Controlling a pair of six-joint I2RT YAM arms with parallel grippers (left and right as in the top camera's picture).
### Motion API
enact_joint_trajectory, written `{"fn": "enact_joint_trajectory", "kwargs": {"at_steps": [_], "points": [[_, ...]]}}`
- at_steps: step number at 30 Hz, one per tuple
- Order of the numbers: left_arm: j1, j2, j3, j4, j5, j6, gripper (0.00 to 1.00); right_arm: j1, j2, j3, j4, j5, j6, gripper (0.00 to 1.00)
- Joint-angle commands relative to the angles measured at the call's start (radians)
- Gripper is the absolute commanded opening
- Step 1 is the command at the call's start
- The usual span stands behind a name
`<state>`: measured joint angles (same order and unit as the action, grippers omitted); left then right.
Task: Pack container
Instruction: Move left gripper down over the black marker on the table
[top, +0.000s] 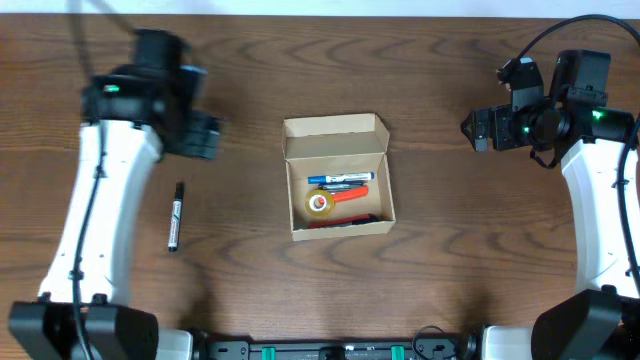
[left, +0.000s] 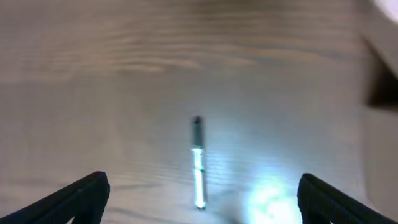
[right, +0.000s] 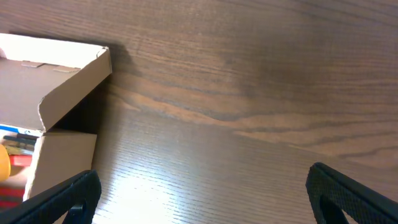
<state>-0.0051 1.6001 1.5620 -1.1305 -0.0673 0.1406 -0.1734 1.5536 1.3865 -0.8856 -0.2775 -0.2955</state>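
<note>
Black left hand (left: 202, 180) spread wide above the loose pen (left: 198, 162), right hand (right: 204, 174) likewise released, apart from the container (top: 336, 140)

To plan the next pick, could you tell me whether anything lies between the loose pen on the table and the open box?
Nothing visible does. The pen lies alone, left of the box, whose lid stands open. The left gripper hovers farther back, off the path between them.
</note>
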Motion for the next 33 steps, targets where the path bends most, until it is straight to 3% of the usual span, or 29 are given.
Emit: {"fn": "enact_joint_trajectory", "kwargs": {"at_steps": [1, 10, 16, 22, 33], "points": [[0.082, -0.014, -0.094, 0.044, 0.054, -0.058, 0.95, -0.003, 0.006, 0.008, 0.000, -0.011, 0.011, 0.99], [0.129, -0.020, -0.463, 0.314, 0.095, -0.051, 0.95, -0.003, 0.006, 0.008, 0.000, -0.011, 0.011, 0.99], [0.129, -0.018, -0.615, 0.420, 0.102, -0.057, 0.95, -0.003, 0.006, 0.008, 0.000, -0.011, 0.011, 0.99], [0.129, -0.018, -0.738, 0.525, 0.102, -0.078, 0.95, -0.003, 0.006, 0.008, -0.001, -0.011, 0.011, 0.99], [0.129, -0.018, -0.803, 0.646, 0.101, -0.043, 0.95, -0.003, 0.006, 0.008, -0.006, -0.011, 0.011, 0.99]]}}
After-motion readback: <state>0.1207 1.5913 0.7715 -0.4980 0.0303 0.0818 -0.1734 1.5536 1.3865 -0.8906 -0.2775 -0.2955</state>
